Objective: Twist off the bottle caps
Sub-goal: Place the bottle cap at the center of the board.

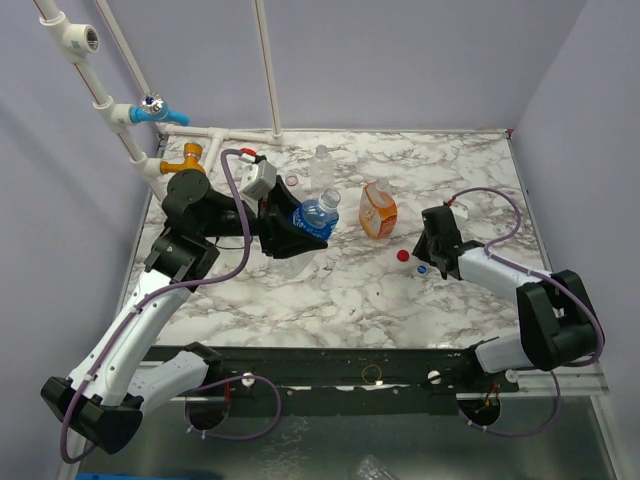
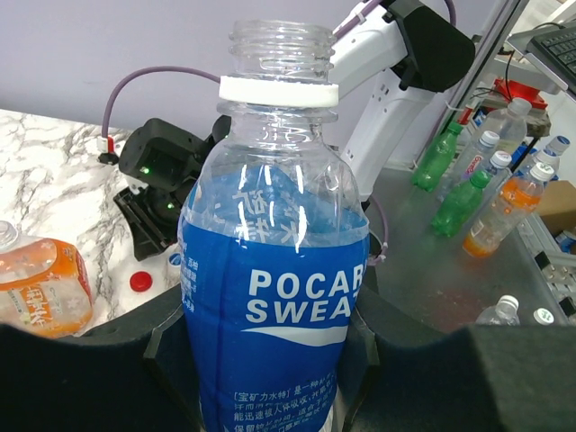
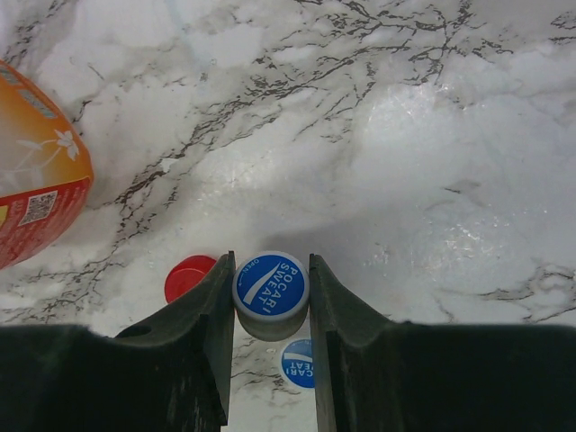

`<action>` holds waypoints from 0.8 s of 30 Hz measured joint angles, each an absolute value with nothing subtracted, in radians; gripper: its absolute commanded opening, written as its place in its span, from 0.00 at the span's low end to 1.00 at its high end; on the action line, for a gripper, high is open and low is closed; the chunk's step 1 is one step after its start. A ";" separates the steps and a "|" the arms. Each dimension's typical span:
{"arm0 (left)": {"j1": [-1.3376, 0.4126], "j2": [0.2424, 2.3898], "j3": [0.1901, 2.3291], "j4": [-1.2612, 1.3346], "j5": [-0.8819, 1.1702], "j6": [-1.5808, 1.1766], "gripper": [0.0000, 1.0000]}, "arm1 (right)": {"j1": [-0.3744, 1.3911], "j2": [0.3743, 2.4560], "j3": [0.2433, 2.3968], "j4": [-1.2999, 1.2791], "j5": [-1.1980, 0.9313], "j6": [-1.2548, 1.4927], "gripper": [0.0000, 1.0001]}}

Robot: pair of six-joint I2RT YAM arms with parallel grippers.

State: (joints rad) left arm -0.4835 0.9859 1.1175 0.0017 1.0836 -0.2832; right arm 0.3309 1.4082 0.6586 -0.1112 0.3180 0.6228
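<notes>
right claw [image 3: 271, 270]: clamped on the blue-and-white cap [image 3: 270, 288], printed face toward the wrist camera
cap vs bottle: cap is off the blue-labelled bottle [image 2: 274, 297]; neck bare, only the white ring [image 2: 279, 90] on it
left claw [image 2: 270, 369]: closed round that bottle's body, neck pointing away from the claw
key relation: desk [image 3: 405, 135] directly beyond the held cap, along the fingers; looks close
nearer arm: right, already holding the cap; left busy with the bottle
neighbour: red cap [image 3: 187, 277] just beside the claw's left finger; touching or not, cannot tell
blue disc [image 3: 297, 362]: shows below the held cap; second cap or reflection, cannot tell
likely next: straight set-down and release, clear of the red cap
surface: glossy marble-pattern top, flat and hard; cap could skid if dropped on edge
room: orange bottle [image 1: 378, 210] near on the left but apart; bare marble ahead and right; plain bottle [image 1: 322, 165] well apart at the back
</notes>
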 measured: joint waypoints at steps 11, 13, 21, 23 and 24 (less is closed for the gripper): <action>-0.479 0.976 1.118 0.002 1.084 -0.283 0.00 | 0.325 1.438 0.656 -0.113 0.321 0.651 0.68; -0.479 0.976 1.118 0.002 1.084 -0.283 0.00 | 0.325 1.402 0.656 -0.129 0.321 0.648 0.68; -0.479 0.976 1.118 0.002 1.083 -0.282 0.00 | 0.325 1.090 0.774 -0.243 0.274 0.574 0.77; -0.479 0.976 1.118 0.002 1.083 -0.282 0.00 | 0.325 1.018 0.840 -0.242 0.199 0.534 0.86; -0.479 0.976 1.118 0.002 1.082 -0.281 0.00 | 0.325 0.986 0.878 -0.240 0.142 0.511 0.90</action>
State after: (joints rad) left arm -0.4789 0.9756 1.1179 0.0025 1.0824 -0.2810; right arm 0.3248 0.9859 0.8776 -0.2398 0.1417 0.5106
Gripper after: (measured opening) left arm 0.462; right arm 0.806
